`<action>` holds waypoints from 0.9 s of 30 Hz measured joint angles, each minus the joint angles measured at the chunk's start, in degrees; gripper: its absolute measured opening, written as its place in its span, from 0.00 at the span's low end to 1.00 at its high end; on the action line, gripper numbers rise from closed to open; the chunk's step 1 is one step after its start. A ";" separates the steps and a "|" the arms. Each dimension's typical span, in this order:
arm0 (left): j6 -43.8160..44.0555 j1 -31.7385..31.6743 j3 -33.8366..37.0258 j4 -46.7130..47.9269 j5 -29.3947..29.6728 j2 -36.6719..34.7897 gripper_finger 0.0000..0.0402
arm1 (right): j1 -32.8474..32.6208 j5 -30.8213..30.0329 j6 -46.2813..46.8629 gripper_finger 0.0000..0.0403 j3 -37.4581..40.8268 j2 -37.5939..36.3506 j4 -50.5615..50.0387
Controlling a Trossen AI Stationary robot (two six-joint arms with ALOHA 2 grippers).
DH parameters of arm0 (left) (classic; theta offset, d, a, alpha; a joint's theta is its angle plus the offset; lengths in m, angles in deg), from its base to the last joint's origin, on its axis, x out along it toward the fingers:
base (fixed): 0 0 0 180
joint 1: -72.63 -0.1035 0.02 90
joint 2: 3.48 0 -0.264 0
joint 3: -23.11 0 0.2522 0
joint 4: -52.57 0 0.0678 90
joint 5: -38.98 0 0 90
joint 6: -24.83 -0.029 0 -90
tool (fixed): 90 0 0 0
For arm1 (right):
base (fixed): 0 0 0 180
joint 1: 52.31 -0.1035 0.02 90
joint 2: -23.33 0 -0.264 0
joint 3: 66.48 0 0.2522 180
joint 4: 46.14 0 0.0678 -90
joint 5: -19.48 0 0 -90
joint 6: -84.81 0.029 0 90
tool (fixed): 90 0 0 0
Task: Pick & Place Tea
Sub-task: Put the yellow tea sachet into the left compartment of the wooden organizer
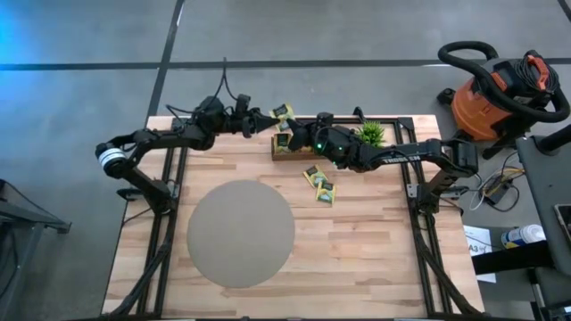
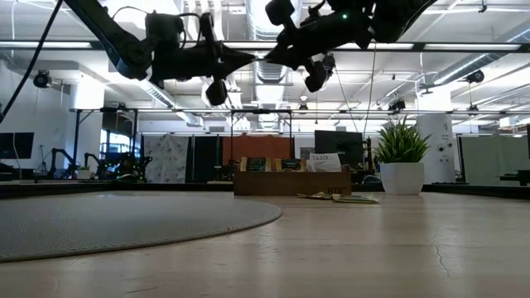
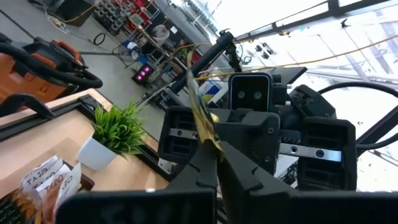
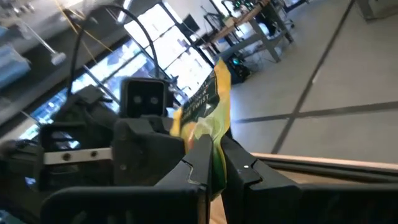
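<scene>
The mat (image 1: pixel 240 234) lies nearest. Above the tray (image 1: pixel 294 147), both the left gripper (image 1: pixel 269 119) and right gripper (image 1: pixel 293 127) pinch one yellow sachet (image 1: pixel 284 113).

robotics lab, shop vacuum (image 1: pixel 500 89), monitors (image 2: pixel 338 147)

I've got both arms meeting above the table's (image 1: pixel 357 259) far edge. The left gripper (image 1: pixel 270 116) and right gripper (image 1: pixel 299 134) face each other, a tea sachet (image 1: pixel 284 112) between them over the wooden tray (image 1: pixel 294 153). The potted plant (image 1: pixel 371 135) stands right of the tray. Loose sachets (image 1: pixel 319 182) lie before it, the round mat (image 1: pixel 241 234) nearer me.
</scene>
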 joint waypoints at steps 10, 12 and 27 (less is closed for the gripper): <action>-7.00 -0.06 0.09 3.98 0.68 -0.02 0.00 | 0.07 3.96 -0.22 0.06 -0.07 -0.97 -3.50; -7.31 -0.18 0.07 5.29 1.39 -0.02 0.00 | 0.03 5.03 -2.43 0.10 -0.11 -1.51 -4.69; -29.07 -0.42 0.07 21.45 4.98 -0.41 0.00 | 6.75 27.08 -16.79 0.46 -10.03 -3.00 -49.72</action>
